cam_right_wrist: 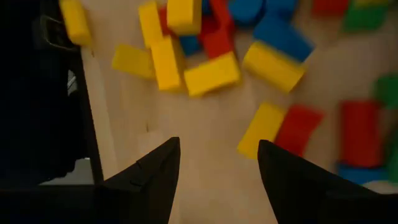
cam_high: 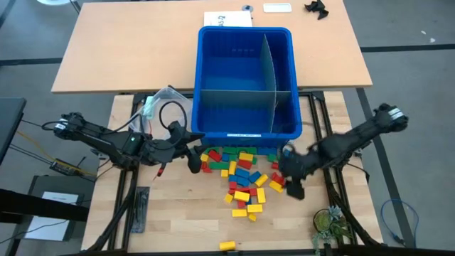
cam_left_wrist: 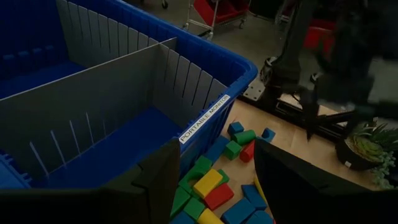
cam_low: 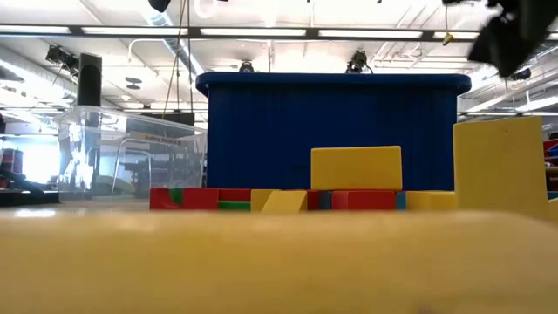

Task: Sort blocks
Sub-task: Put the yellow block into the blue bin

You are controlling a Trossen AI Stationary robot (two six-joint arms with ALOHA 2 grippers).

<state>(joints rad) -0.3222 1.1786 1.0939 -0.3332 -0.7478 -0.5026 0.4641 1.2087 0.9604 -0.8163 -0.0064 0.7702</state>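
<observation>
Left gripper (cam_high: 193, 162) stood at the nine o'clock edge of the blocks (cam_high: 242, 178), just off the bin's (cam_high: 245, 129) six o'clock wall. Its fingers (cam_left_wrist: 158, 180) were parted with nothing between them; the left wrist view showed only the bin's rim and loose blocks past the tips.

The blocks lay scattered on the table (cam_high: 185, 213) at six o'clock from the bin, none yet in its compartments. One stray yellow block (cam_high: 227, 245) lay well apart at six o'clock of the pile.

Right gripper (cam_high: 290, 181) stood at the pile's three o'clock edge. Its fingers (cam_right_wrist: 155, 171) were parted and empty, pointing down at bare wood. A yellow block (cam_right_wrist: 261, 129), touching a red block (cam_right_wrist: 298, 129), lay just beyond the gap, towards the one o'clock side in that view. Its long axis ran aslant to the jaw line.

Judgement: the right arm was nearer this block; a short advance and slight wrist turn appeared necessary before closing.
</observation>
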